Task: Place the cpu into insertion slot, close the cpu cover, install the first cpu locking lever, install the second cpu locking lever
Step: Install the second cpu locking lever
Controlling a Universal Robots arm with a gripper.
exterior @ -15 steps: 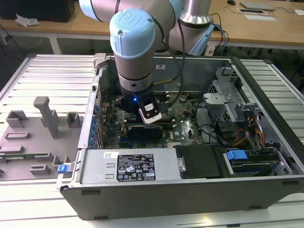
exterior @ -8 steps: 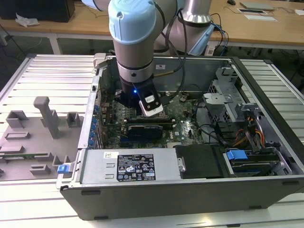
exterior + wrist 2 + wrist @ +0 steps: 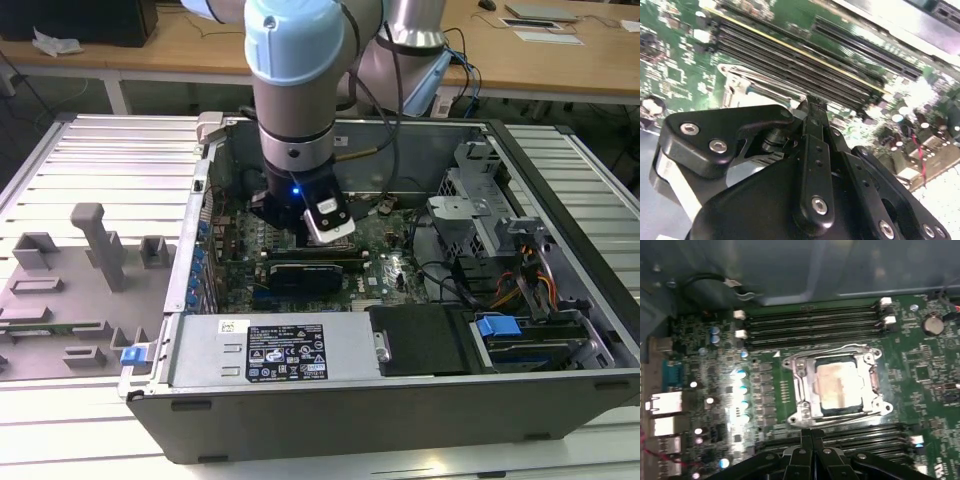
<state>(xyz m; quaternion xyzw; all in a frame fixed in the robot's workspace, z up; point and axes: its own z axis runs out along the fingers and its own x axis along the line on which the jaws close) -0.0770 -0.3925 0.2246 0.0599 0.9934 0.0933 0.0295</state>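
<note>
In the first wrist view the cpu (image 3: 840,385) lies flat in the insertion slot (image 3: 840,411), its pale metal top showing through the window of the cpu cover (image 3: 804,390). The cover lies down flat over the socket. A thin wire lever (image 3: 840,347) runs along the socket's edge beside the memory slots. My gripper (image 3: 810,434) hovers just off the socket's opposite edge, its black fingers pressed together with nothing between them. In the second wrist view the gripper (image 3: 813,104) points at the socket's silver frame (image 3: 740,82). In the exterior view the gripper (image 3: 300,232) is inside the open case.
Long black memory slots (image 3: 810,325) flank the socket on both sides (image 3: 850,441). A coin battery (image 3: 932,325) and rear ports (image 3: 662,402) sit on the board. The exterior view shows a graphics card (image 3: 305,272), power supply (image 3: 270,350), drive cage (image 3: 470,215) and grey fixtures (image 3: 90,245).
</note>
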